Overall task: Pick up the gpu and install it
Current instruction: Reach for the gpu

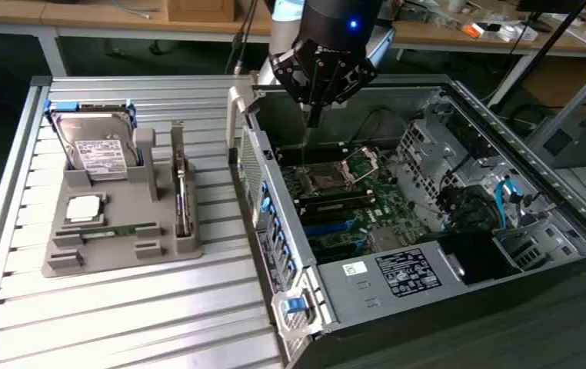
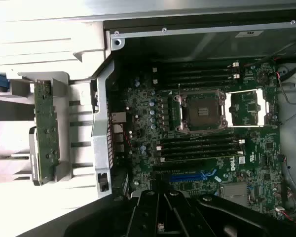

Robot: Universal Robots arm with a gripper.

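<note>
The gpu [image 1: 181,192] stands edge-on in a slot of the grey holder [image 1: 118,257] at the exterior view's left, a thin dark card with a metal end. In the wrist view the gpu [image 2: 45,131] shows as a green circuit card in the pale holder. My gripper [image 1: 314,119] hangs over the open computer case [image 1: 498,131], above the motherboard and well apart from the gpu. Its fingers are shut with nothing between them. The wrist view has the gripper [image 2: 160,207] above the motherboard's blue slot [image 2: 190,176].
The holder also carries a silver hard drive [image 1: 98,150], a square processor [image 1: 83,207] and a slim green memory stick [image 1: 118,231]. Inside the case lie the processor socket [image 2: 200,111], memory slots, cables and a drive cage [image 1: 437,146]. The case wall [image 1: 257,177] stands between holder and motherboard.
</note>
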